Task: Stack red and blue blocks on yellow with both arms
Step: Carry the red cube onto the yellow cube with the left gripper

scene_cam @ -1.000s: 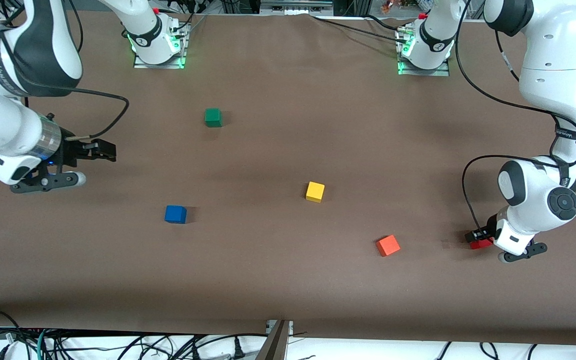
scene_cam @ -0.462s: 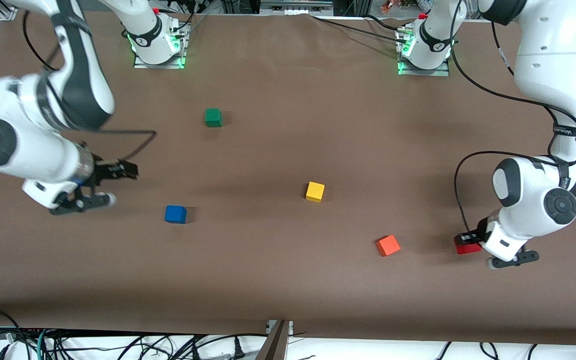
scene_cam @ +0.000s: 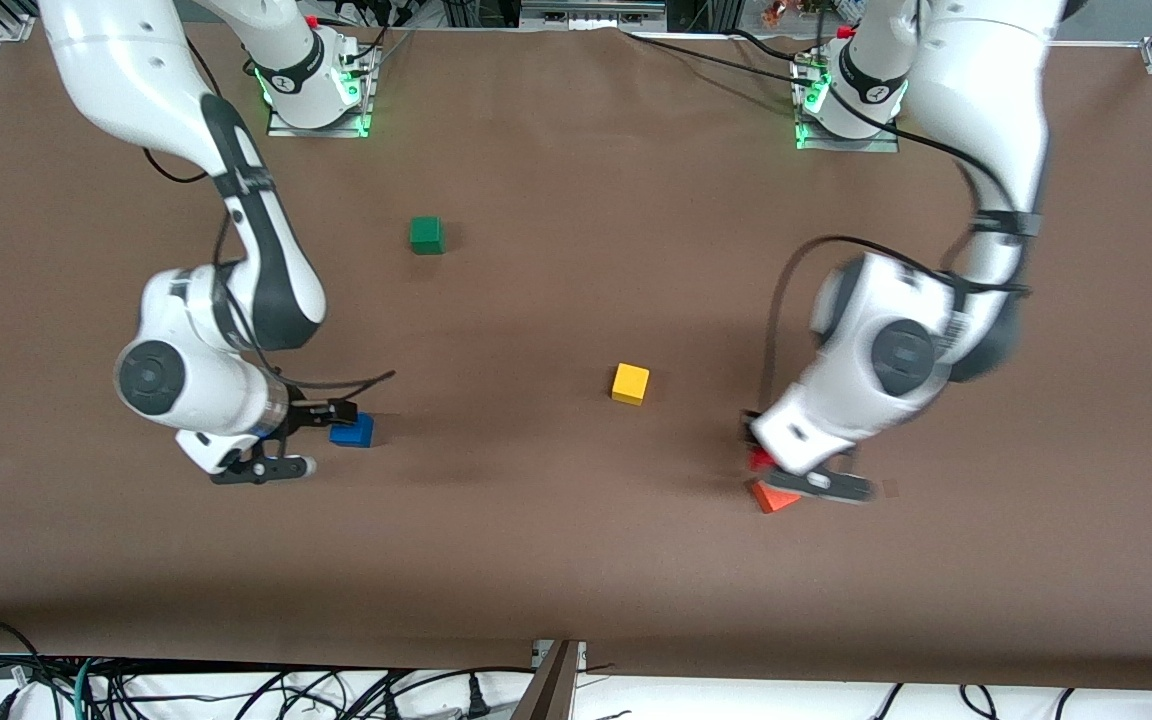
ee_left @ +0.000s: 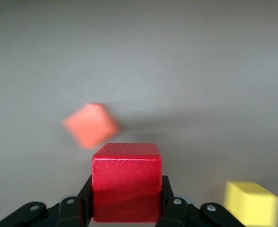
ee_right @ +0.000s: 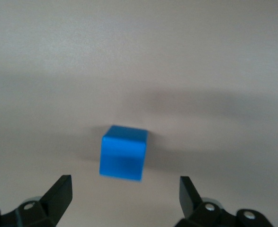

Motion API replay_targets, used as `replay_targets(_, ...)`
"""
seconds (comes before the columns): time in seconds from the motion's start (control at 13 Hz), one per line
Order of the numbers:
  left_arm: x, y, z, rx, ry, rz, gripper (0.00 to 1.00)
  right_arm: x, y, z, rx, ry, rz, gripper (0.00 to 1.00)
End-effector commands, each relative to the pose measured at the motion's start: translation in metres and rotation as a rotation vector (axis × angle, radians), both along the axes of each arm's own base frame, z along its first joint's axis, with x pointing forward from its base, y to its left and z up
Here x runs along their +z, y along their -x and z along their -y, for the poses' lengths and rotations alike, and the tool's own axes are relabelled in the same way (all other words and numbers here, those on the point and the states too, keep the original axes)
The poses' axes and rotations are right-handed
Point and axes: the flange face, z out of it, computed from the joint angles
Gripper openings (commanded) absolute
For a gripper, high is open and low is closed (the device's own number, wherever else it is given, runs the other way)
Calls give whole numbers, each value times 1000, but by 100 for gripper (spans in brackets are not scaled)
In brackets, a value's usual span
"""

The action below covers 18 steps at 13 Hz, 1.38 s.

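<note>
Left arm mid-carry with red cube, right arm mid-reach toward blue cube.

Left gripper [ee_left: 127, 208], clamped on red block [ee_left: 126, 182], hangs over orange-red cube [scene_cam: 772, 497], carried high for stacking. Right gripper [ee_right: 124, 194], fingers spread, hovers beside blue block [scene_cam: 353, 430], which sits toward the right arm's end from yellow.

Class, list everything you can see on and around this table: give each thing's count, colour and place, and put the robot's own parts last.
Small matte green cube: one, green, on the table nearest the robot bases.
Small matte yellow cube: one, bright yellow, near the table's middle.
Small matte blue cube: one, saturated blue, toward the right arm's end.
Small matte orange-red cube: one, orange-red, nearer the front camera than the yellow cube, partly under the left gripper.
Small matte deep red cube: one, deep red, held in the left gripper.
Brown table: one.
Left gripper: black, shut on the red cube, over the orange-red cube.
Right gripper: black, open, at the blue cube.
</note>
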Motion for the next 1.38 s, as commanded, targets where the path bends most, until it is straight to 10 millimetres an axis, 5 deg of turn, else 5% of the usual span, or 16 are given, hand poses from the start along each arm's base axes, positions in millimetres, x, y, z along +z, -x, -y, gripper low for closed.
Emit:
replay_targets(0.0, 0, 32, 65, -92, -18, -5, 0, -5, 1, -13, -29, -7, -2, 100)
replay_targets(0.15, -5, 51, 99, -143, -21, -8, 0, -20, 2, -11, -33, -2, -6, 99)
replay_targets(0.46, -45, 82, 143, -234, -85, -29, 0, -37, 1, -7, -40, 2, 6, 93)
replay_targets(0.69, -54, 83, 145, -267, -131, -1, 0, -46, 0, -5, -44, 5, 10, 83)
replay_targets(1.08, -59, 84, 145, -268, -135, -7, 0, -45, 0, -3, -48, 5, 5, 46)
replay_targets(1.31, -63, 85, 146, -258, -134, -13, 0, -37, -2, -5, -38, 1, 16, 43)
